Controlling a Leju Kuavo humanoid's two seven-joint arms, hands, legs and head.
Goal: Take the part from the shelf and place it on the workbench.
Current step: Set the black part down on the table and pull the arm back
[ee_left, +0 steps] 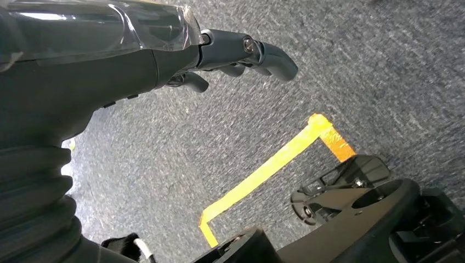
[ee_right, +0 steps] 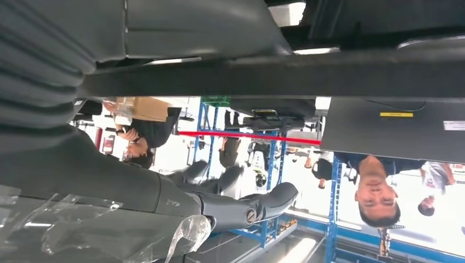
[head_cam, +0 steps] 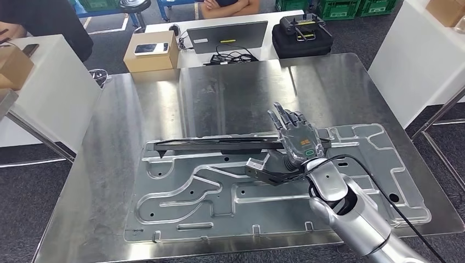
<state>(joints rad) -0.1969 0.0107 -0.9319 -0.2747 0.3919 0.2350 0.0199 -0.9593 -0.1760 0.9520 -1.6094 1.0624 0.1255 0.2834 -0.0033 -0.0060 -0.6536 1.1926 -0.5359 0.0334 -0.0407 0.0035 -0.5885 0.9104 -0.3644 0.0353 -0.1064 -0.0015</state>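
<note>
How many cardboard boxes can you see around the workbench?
3: one with a phone on top behind the workbench, one far left, one far right. Others may be hidden.

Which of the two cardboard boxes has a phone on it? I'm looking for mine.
The cardboard box behind the workbench, beside the open laptop, carries the phone; the left-edge box doesn't.

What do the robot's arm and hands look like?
The right arm is shiny silver and rounded, with a black cable along it. The right hand is grey with dark fingers and an orange-and-green marking. The left hand is dark grey with a ribbed cover.
</note>
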